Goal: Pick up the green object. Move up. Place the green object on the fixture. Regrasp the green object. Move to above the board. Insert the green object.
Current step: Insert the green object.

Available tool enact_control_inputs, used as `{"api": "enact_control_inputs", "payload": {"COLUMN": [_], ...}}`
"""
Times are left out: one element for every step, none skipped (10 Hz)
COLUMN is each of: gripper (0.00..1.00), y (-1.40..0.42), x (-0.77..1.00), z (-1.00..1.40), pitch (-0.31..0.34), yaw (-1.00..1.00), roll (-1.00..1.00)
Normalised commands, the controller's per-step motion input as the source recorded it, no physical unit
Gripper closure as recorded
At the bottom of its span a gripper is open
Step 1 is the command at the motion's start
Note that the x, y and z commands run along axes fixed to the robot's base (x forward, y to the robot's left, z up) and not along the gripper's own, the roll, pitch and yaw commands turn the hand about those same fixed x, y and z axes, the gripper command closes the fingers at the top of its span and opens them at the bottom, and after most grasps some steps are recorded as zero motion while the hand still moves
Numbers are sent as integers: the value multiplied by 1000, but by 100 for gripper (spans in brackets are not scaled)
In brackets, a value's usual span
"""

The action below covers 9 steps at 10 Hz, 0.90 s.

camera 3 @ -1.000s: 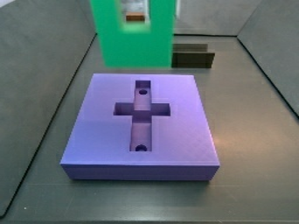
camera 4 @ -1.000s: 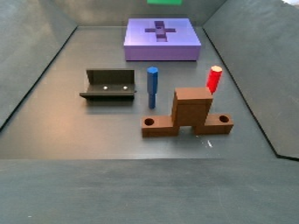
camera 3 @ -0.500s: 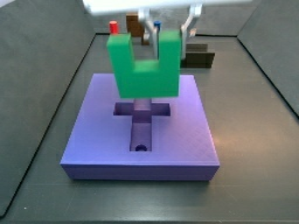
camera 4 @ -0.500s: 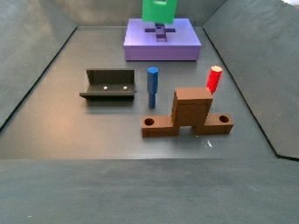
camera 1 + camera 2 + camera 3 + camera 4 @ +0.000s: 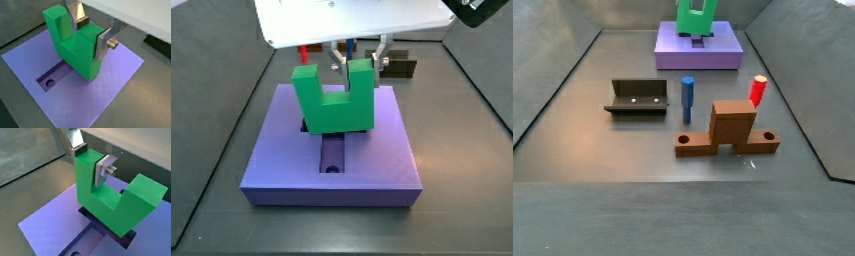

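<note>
The green object (image 5: 333, 103) is a bright green U-shaped block, prongs up, held low over the cross recess of the purple board (image 5: 385, 160). My gripper (image 5: 362, 60) is shut on one prong. Both wrist views show the silver fingers (image 5: 103, 44) (image 5: 101, 172) clamped on either side of that prong, gripper (image 5: 91, 33) (image 5: 91, 161). The block's base (image 5: 110, 215) covers the middle of the recess; whether it touches cannot be told. A round hole (image 5: 48, 83) in the board shows beside the block. The fixture (image 5: 637, 97), a dark open holder, stands apart on the floor, also seen behind the board (image 5: 396, 66).
A brown upright block (image 5: 727, 128) on its base stands on the floor between a blue peg (image 5: 687, 98) and a red peg (image 5: 759, 90). Grey walls enclose the floor. The board (image 5: 700, 52) lies at the far end in that side view.
The gripper has come down with the green object, from high over the board to low over the cross recess. The grip has not changed.
</note>
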Motion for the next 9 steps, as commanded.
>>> {"api": "enact_control_inputs", "payload": {"gripper": [100, 100, 100, 100, 100, 100, 100, 100, 100], "y": [54, 20, 51, 23, 0, -74, -54, -46, -20], "x": [-46, 0, 11, 0, 6, 0, 0, 54, 54], "z": [-83, -89, -154, -169, -209, -357, -306, -177, -123], "pitch": [-51, 34, 147, 159, 114, 0, -31, -9, -7], "yaw": [0, -120, -229, -240, -200, 43, 503, 771, 834], "roll": [424, 456, 414, 374, 271, 26, 44, 101, 119]}}
